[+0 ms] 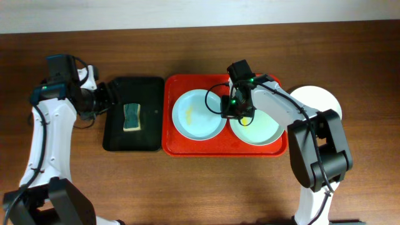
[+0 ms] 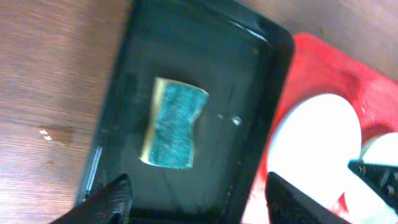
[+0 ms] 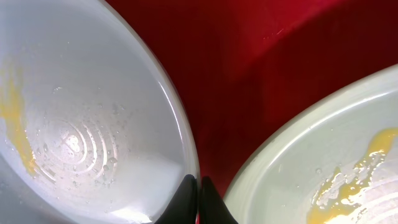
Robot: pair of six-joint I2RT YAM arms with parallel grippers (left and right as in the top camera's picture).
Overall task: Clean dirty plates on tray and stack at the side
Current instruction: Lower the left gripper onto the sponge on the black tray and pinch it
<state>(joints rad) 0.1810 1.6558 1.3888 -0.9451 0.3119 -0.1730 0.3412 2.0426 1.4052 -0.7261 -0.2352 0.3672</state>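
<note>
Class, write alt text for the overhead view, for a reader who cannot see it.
A red tray holds a yellow-smeared pale blue plate and a pale green plate side by side, the right gripper between them. A white plate sits right of the tray; left of it a black tray holds a sponge, the left gripper at its outer edge.

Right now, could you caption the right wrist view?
Shut right gripper at rim of blue plate, beside green plate, on red tray.

Robotics lab vibes, honestly: a left arm (image 1: 44,137) and a right arm (image 1: 319,147) are mounted at a wood-grain table (image 1: 200,194), and a staged washing-up kit is laid out on it, with a red tray (image 1: 219,146), a black tray (image 1: 115,136) and a sponge (image 1: 132,117).
</note>
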